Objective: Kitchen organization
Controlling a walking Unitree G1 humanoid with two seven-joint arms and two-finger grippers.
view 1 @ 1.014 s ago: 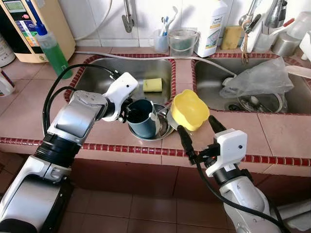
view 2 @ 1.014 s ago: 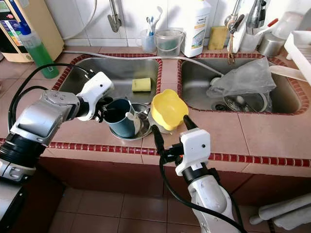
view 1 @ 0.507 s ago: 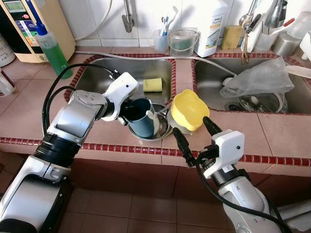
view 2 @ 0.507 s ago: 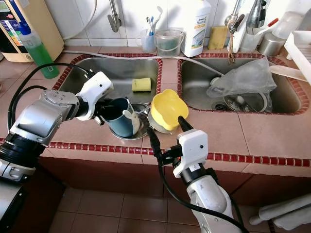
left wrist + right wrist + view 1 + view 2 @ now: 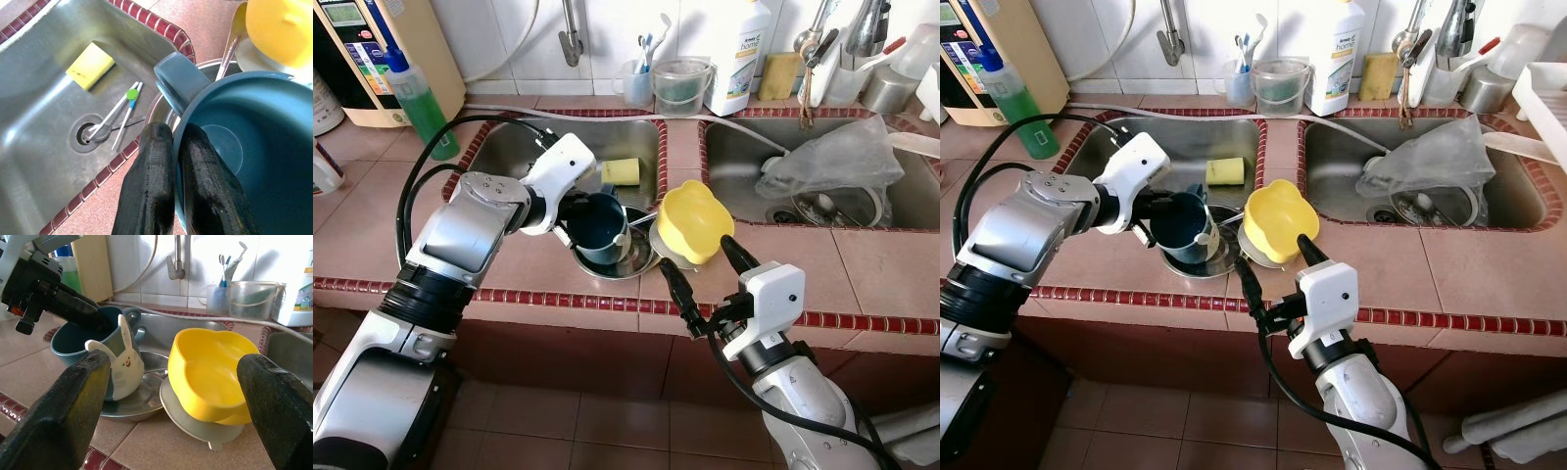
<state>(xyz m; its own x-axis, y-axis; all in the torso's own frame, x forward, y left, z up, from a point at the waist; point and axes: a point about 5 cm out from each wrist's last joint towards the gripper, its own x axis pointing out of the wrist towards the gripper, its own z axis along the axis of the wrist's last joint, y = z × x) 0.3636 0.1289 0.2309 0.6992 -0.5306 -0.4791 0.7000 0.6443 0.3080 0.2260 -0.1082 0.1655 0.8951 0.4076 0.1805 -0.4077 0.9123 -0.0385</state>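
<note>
A dark blue mug [image 5: 600,227] with a white bunny [image 5: 127,367] on its side rests tilted in a steel bowl [image 5: 633,264] on the tiled counter by the left sink. My left gripper [image 5: 570,219] is shut on the mug's rim, one finger [image 5: 198,161] inside and one outside, beside the handle [image 5: 178,81]. A yellow bowl [image 5: 696,221] sits tilted on a grey plate [image 5: 195,423] just right of the steel bowl. My right gripper [image 5: 695,257] stands open at the counter's front edge, its fingers [image 5: 78,396] spread toward the yellow bowl without touching it.
The left sink [image 5: 509,157] holds a yellow sponge [image 5: 620,170] and cutlery at the drain [image 5: 115,120]. A plastic bag [image 5: 832,157] lies in the right sink. A green soap bottle [image 5: 423,106], a clear jug [image 5: 681,84] and a detergent bottle [image 5: 740,54] line the back.
My left gripper has raised the blue mug's rim a little and changed its tilt. The right gripper has shifted slightly left, closer under the yellow bowl.
</note>
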